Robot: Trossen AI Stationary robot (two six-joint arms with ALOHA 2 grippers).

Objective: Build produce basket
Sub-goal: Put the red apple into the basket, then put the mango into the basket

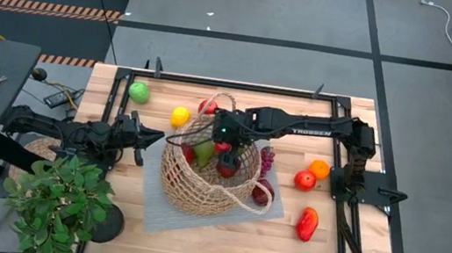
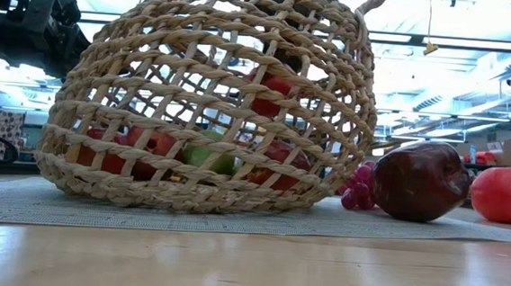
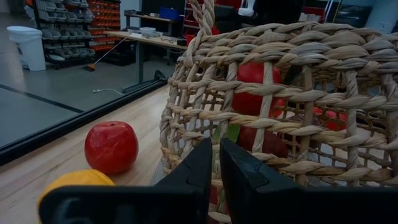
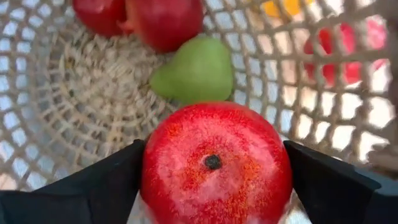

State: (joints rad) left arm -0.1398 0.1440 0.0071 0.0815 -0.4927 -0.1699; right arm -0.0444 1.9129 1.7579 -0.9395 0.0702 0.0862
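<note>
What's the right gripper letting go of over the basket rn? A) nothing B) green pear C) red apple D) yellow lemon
C. In the right wrist view the right gripper has its fingers opened on either side of a red apple, above the basket interior where a green pear already lies.

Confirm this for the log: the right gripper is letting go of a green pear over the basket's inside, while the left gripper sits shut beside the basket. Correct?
Not quite. The right gripper is letting go of a red apple, not a green pear; the right wrist view shows it. A green pear lies loose on the basket floor below. The rest stands: the left gripper sits shut beside the basket.
</note>
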